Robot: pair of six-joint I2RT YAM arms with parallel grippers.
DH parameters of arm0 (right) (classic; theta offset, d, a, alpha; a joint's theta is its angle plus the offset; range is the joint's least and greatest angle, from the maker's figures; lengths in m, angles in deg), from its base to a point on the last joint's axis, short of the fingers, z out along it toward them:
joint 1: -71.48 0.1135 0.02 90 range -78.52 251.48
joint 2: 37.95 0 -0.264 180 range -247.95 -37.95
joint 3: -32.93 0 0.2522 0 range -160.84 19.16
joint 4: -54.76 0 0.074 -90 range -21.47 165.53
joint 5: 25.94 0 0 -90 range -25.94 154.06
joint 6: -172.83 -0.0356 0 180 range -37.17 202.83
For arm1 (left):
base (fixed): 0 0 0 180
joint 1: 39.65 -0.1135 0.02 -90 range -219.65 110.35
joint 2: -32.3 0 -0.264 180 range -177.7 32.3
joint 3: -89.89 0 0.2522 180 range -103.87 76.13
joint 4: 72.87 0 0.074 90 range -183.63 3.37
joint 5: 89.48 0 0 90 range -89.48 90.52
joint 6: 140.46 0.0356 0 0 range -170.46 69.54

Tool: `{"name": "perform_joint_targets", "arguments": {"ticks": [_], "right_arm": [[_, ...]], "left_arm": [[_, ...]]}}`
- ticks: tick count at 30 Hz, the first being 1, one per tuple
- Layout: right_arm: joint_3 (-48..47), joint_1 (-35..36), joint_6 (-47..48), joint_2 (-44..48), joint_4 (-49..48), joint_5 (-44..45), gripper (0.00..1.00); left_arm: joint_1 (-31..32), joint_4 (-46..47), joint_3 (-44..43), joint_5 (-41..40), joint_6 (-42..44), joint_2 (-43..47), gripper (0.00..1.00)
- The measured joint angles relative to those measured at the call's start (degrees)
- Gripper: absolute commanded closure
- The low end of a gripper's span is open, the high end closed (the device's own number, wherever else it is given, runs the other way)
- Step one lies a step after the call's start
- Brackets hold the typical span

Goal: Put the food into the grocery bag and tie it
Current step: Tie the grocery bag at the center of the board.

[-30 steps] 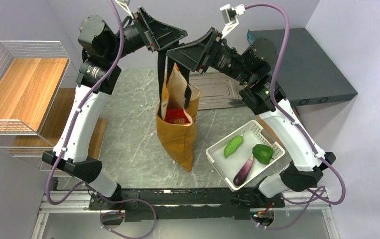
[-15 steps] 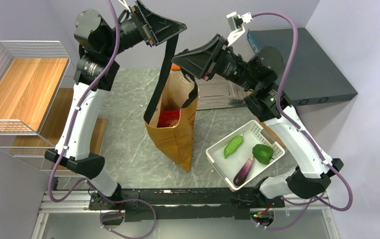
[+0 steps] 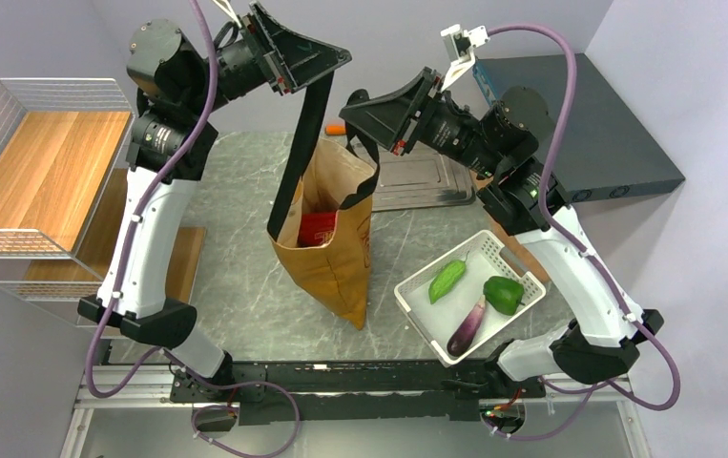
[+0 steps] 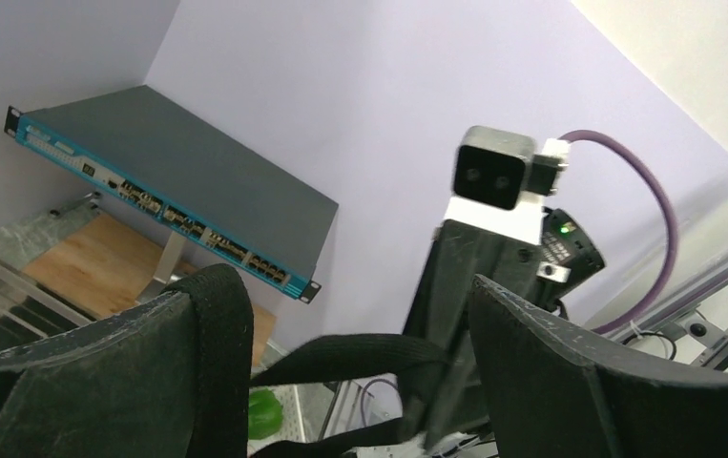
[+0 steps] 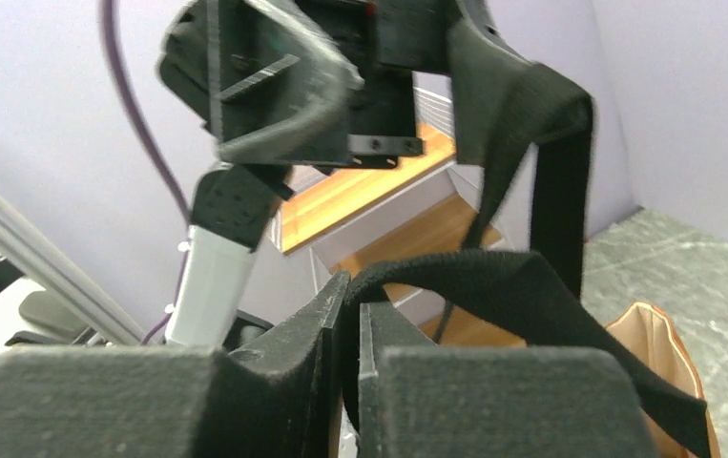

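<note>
Table (image 3: 245,277): the grocery bag (image 3: 341,272) sits mid-table between the arms, just left of the white basket (image 3: 424,325). Its mouth is pulled up and open and the body leans. Can't tell whether its bottom corner rests on the marble.

Long strap (image 3: 295,167) runs from the bag's left lip up to the left gripper (image 3: 336,59). In the wrist view those jaws are spread and the webbing is only hooked over one finger, not clamped. Short strap (image 5: 493,277) goes to the right gripper (image 3: 348,103), whose jaws are pressed together on it, close to the tips.

Red packet (image 3: 320,229) is visible inside, low in the bag.

Risks as I read them:
- The hooked strap can slide off the finger if you tilt or swing the left wrist. That side then drops, the bag slumps and the packet can tip out.
- The tip pinch on the right is shallow, so a hard pull apart may strip the webbing.
- Strap lengths are uneven, so the knot is likely lopsided.
- The grippers sit near each other, so crossing them for the tie risks a finger clash.
</note>
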Motion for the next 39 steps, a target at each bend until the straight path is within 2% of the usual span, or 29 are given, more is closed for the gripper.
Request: {"name": "perform_joint_targets", "arguments": {"ticks": [3, 12, 20, 30, 39], "right_arm": [[0.0, -0.37, 0.94, -0.02, 2.43, 1.88, 1.0], [1.25, -1.79, 1.88, -1.86, 5.14, 4.39, 1.0], [2.45, -2.05, -0.42, -7.17, 1.51, 0.07, 1.0], [-3.52, -2.12, -5.22, -16.2, -4.35, -5.64, 1.0], [-10.25, -2.21, -8.31, -17.49, -11.8, -10.43, 0.95]], "left_arm": [[0.0, 0.04, -1.33, 0.0, -1.22, -0.02, 0.02], [0.02, 4.17, -2.47, -0.09, -5.6, -0.02, 0.02], [0.52, 6.75, -1.99, -0.17, -6.67, -0.02, 0.02], [1.6, 7.67, -2.01, -0.22, -7.43, -0.24, 0.02], [1.57, 7.72, -1.99, 1.38, -8.35, -0.87, 0.02]]}}
